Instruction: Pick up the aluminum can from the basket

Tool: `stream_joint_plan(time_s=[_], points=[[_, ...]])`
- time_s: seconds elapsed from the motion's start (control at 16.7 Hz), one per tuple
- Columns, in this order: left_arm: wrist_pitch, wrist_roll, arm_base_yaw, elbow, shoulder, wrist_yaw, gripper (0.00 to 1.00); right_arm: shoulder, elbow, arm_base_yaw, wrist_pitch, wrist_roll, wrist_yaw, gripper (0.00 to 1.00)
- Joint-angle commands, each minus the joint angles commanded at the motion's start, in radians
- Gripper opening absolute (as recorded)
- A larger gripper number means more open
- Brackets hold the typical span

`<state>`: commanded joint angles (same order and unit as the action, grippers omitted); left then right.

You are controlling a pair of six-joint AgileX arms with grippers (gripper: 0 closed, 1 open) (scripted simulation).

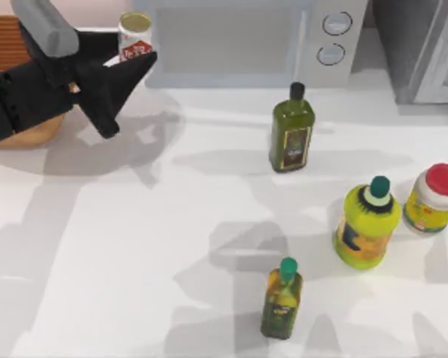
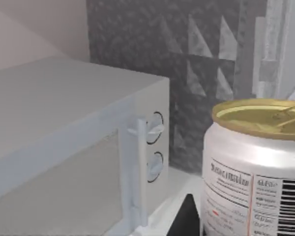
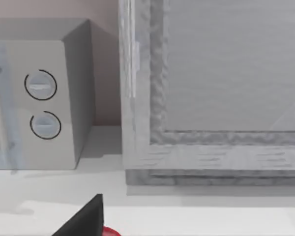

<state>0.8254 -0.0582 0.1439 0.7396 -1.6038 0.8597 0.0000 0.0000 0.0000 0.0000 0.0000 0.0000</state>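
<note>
Left tool point(image 1: 131, 63) grips the aluminum can point(image 1: 135, 36), held upright above the tabletop point(image 1: 134, 246) nr the microwave point(image 1: 239, 37), just right of the basket point(image 1: 33, 130). Right tool: can't tell its state.

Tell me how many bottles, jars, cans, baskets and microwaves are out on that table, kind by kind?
Bottles: 3 (dark olive oil bottle, big yellow bottle, small green-capped bottle)
Jars: 1 (yellow jar with red lid)
Cans: 1 (aluminum can, at the left gripper)
Baskets: 1 (basket)
Microwaves: 1 (microwave)
Total: 7
</note>
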Motion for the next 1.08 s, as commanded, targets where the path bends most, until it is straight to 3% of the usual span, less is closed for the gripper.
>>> stream_joint_plan(time_s=[0.3,0.54,0.84,1.08], points=[[0.231,-0.005,0.030,0.177,-0.435,0.270,0.00,0.000,0.000,0.000,0.000,0.000,0.000,1.00],[0.372,-0.011,0.036,0.279,-0.685,0.436,0.00,0.000,0.000,0.000,0.000,0.000,0.000,1.00],[0.475,-0.014,0.026,0.353,-0.863,0.559,0.00,0.000,0.000,0.000,0.000,0.000,0.000,1.00],[0.503,-0.013,0.020,0.376,-0.911,0.596,0.00,0.000,0.000,0.000,0.000,0.000,0.000,1.00]])
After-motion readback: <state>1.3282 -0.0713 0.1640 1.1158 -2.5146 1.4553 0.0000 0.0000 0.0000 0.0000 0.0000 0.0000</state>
